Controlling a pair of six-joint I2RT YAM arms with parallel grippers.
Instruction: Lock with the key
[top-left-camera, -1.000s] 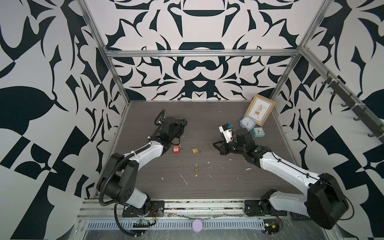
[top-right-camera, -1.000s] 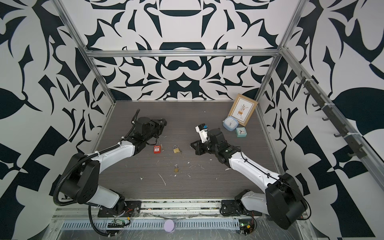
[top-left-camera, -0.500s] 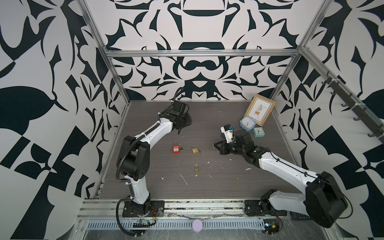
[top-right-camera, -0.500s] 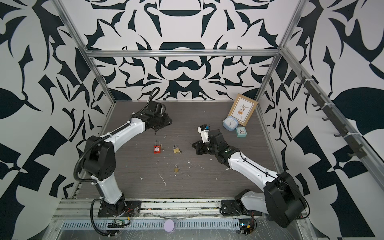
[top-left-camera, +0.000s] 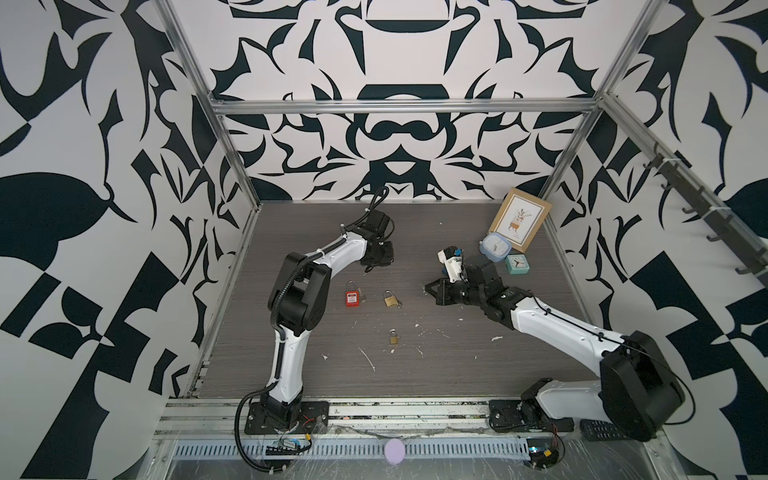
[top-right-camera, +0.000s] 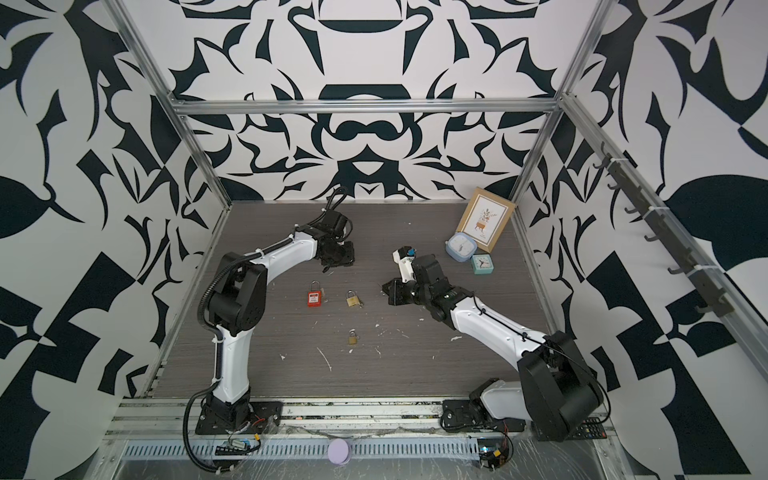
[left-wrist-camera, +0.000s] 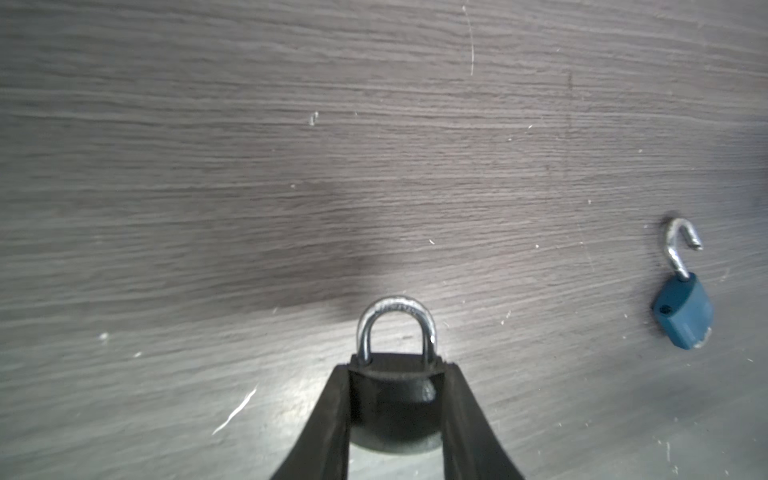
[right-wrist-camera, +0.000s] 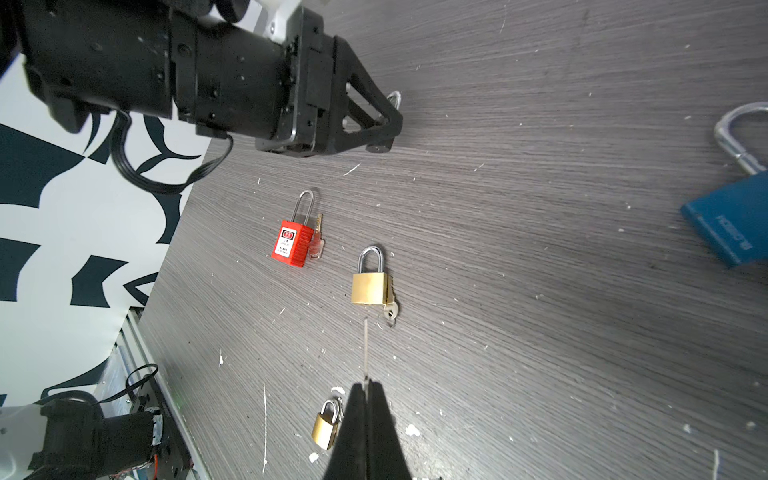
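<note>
Left wrist view: my left gripper (left-wrist-camera: 397, 368) is clamped on a dark padlock (left-wrist-camera: 395, 399). Its silver shackle (left-wrist-camera: 397, 307) pokes out past the fingertips, close above the table (left-wrist-camera: 249, 166); I cannot tell whether it touches. A blue padlock (left-wrist-camera: 683, 318) lies off to one side, its hook swung open. On the right wrist view my right gripper (right-wrist-camera: 365, 384) is pinched tight on a thin key (right-wrist-camera: 365, 353), seen edge-on and pointing toward a brass padlock (right-wrist-camera: 369, 286). A red padlock (right-wrist-camera: 293, 243) lies near that one.
</note>
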